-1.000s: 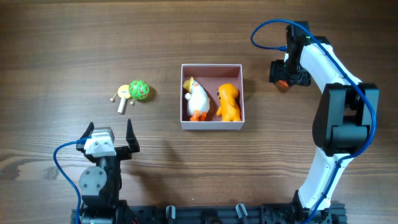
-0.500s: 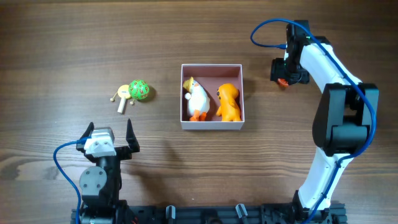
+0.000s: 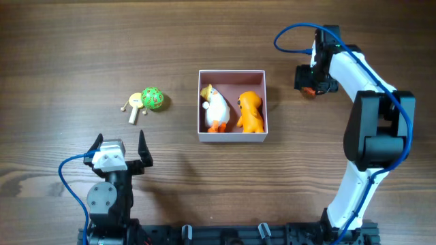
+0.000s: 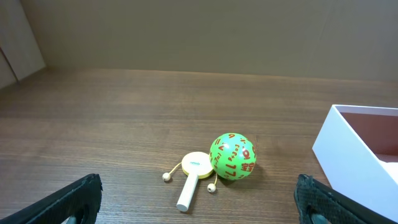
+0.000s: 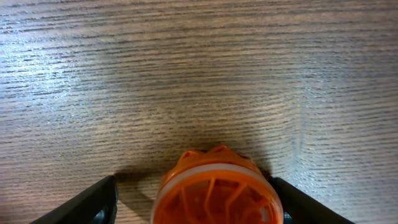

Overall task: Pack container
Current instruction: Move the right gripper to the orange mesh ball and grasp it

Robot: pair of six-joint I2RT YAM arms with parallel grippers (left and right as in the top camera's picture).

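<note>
The container [image 3: 231, 137] is a white-walled square box with a pink inside, at the table's middle. It holds a white duck toy [image 3: 216, 109] and an orange figure [image 3: 251, 112]. Its corner shows in the left wrist view [image 4: 348, 155]. My right gripper [image 3: 308, 87] is to the right of the container, low over the table. In the right wrist view [image 5: 194, 208] its jaws stand wide apart round a round orange toy [image 5: 214, 190]; the right finger touches it and a gap shows at the left finger. My left gripper [image 3: 120, 151] is open and empty near the front left.
A green ball with red marks [image 3: 152, 99] and a small yellow paddle toy with bead strings [image 3: 134, 105] lie left of the container. Both show ahead of the left gripper [image 4: 202, 210] in its wrist view, the ball [image 4: 232, 157] and the paddle [image 4: 194, 174].
My right gripper has shifted slightly toward the far edge of the table over the orange toy. The left arm and the toys in the container have not moved.
</note>
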